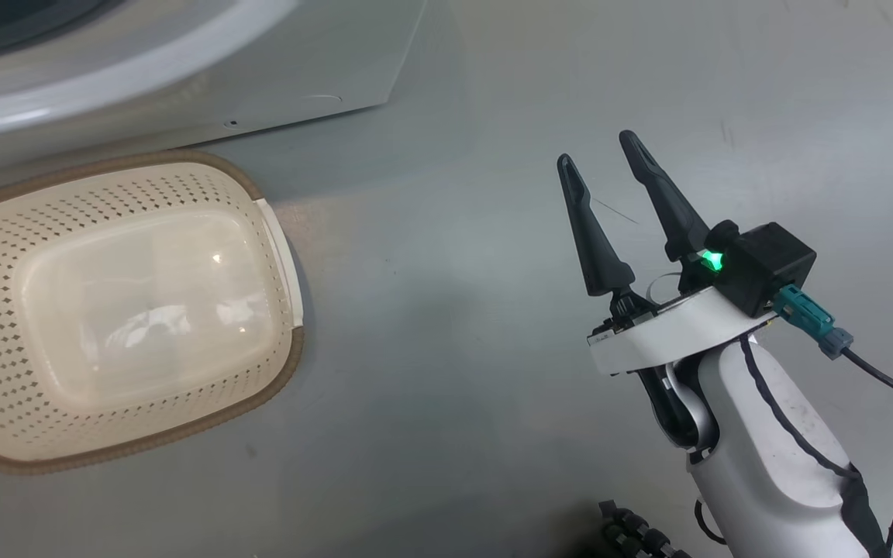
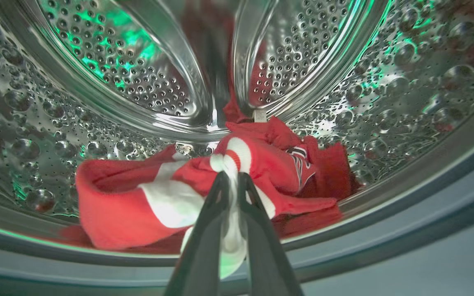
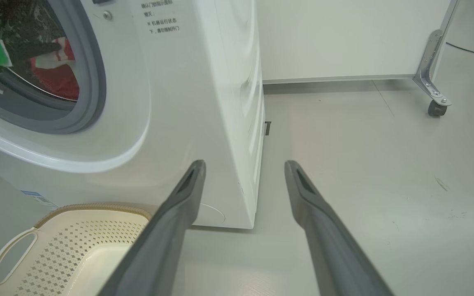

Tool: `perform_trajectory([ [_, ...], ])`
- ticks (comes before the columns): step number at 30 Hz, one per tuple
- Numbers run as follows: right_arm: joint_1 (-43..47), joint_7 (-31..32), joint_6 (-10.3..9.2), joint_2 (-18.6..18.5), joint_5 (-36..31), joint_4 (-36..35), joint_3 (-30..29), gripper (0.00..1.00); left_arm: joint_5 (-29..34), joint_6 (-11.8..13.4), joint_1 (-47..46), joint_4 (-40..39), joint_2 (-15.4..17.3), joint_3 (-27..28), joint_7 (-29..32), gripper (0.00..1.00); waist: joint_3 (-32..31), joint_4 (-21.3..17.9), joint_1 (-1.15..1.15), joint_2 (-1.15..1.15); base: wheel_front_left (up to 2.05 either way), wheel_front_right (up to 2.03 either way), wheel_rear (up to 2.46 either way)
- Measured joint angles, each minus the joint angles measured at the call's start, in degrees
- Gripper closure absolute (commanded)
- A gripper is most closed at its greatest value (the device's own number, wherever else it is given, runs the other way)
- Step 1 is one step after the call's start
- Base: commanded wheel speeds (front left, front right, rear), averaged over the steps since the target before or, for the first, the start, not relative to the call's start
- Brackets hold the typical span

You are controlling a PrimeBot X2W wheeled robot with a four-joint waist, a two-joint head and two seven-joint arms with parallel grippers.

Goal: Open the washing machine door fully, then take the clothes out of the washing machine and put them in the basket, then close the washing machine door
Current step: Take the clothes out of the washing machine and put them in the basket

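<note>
Reaching into the washing machine [image 3: 179, 82], our left gripper [image 2: 233, 176] is clamped on the clothes [image 2: 109, 205] low in the drum [image 2: 117, 61]; our right gripper [image 1: 597, 147] hangs wide open, empty, right of the basket [image 1: 105, 194]

In the head view the basket [image 1: 105, 194] runs off the left edge and the washing machine [image 1: 183, 70] off the top. The fingers [image 2: 206, 246] of the left gripper [image 2: 232, 176] cover part of the clothes [image 2: 109, 205], and the printed text [image 3: 161, 21] on the machine's front can be read in the right wrist view.
</note>
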Motion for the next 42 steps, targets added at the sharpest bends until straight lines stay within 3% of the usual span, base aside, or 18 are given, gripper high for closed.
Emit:
perform_trajectory([
  [13, 3.7, 0.0, 0.08, -0.1, -2.3, 1.7, -1.4, 0.00, -0.1, 0.1, 9.5, -4.8, -4.2, 0.2, -10.9, 1.00, -6.4, 2.6, 0.00, 0.00, 0.00, 0.00, 0.00],
  [26, 6.5, 0.0, 0.18, -0.1, -4.0, 2.5, -2.9, 0.00, -0.1, 2.5, 18.9, -11.5, -7.1, 0.1, -19.0, 1.00, -12.0, 5.3, 0.00, 0.00, 0.00, 0.00, 0.00],
  [35, 8.0, 0.0, 0.15, -0.1, -5.4, 2.5, -5.8, 0.00, -0.2, 3.1, 24.7, -19.8, -10.6, 0.1, -20.8, 1.00, -15.6, 7.7, 0.00, 0.00, 0.00, 0.00, 0.00],
  [42, 9.3, 0.0, 0.15, -0.1, -5.8, 2.6, -6.9, 0.00, 0.8, 3.8, 29.6, -25.7, -11.0, -0.2, -21.2, 1.00, -18.3, 9.5, 0.00, 0.00, 0.00, 0.00, 0.00],
])
